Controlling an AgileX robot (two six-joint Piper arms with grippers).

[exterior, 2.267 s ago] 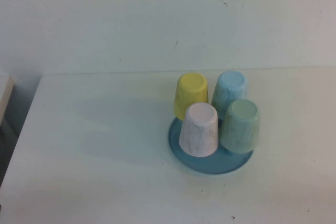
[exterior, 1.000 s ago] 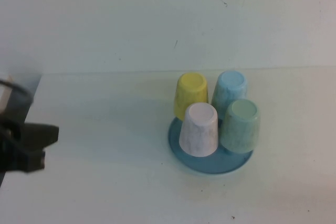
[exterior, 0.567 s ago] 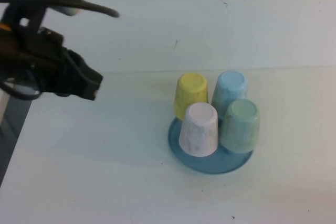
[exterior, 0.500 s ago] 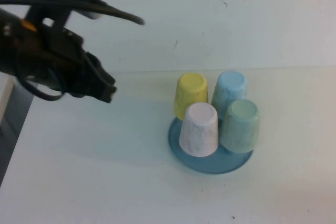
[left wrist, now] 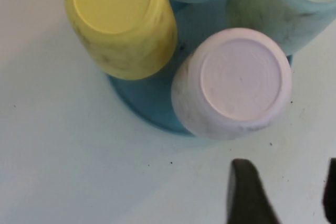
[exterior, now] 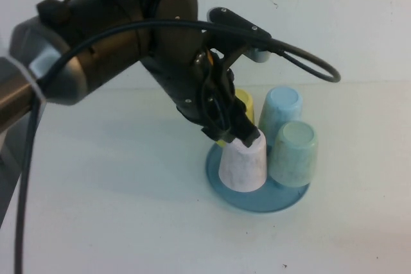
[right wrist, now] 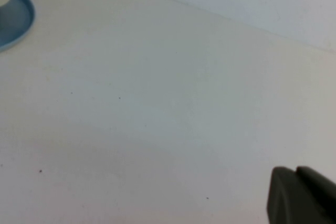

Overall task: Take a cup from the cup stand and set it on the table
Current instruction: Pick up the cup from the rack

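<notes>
The pale pink cup stands upside down at the front left of the blue cup stand, on the white table. My left gripper hovers just above the pink cup's top. In the left wrist view the pink cup lies just beyond my open, empty left gripper, apart from its fingers. The stand's pegs are hidden under the cups. My right gripper is shut and empty, low over bare table away from the stand's rim. It is out of the high view.
A yellow cup, a pale blue cup and a pale green cup stand upside down on the same stand, close round the pink one. My left arm hides most of the yellow cup. The table's left edge is well away from the cups.
My left arm has swung in from the left edge, across the table, to just above the pink cup. The cups and the stand have not moved.
</notes>
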